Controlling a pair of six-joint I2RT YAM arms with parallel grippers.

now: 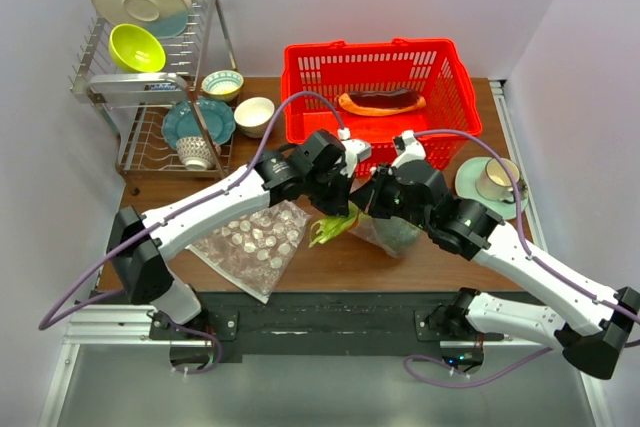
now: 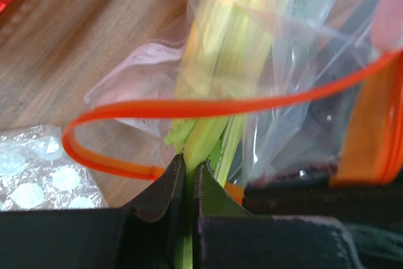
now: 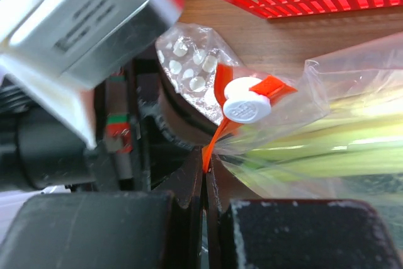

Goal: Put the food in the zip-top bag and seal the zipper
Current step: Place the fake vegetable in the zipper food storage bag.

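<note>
The clear zip-top bag [image 1: 392, 234] hangs above the table with its mouth held open between my grippers. Its orange-red zipper [image 2: 189, 108] loops across the left wrist view. The left gripper [image 2: 188, 171] is shut on the light-green stalks [image 2: 208, 137], whose far ends reach through the mouth into the bag [image 2: 302, 48]. The right gripper [image 3: 205, 165] is shut on the zipper [image 3: 217, 133] beside its white slider [image 3: 247, 106]. Stalks [image 3: 327, 149] show through the plastic. Something dark green sits deeper in the bag. The red-brown slab [image 1: 382, 101] lies in the red basket [image 1: 300, 97].
A dotted clear bag [image 1: 255, 247] lies flat left of the grippers. A dish rack [image 1: 150, 77] with plates and bowls fills the back left. Two small bowls [image 1: 240, 97] stand beside it. A cup on a green saucer [image 1: 495, 179] sits at the right.
</note>
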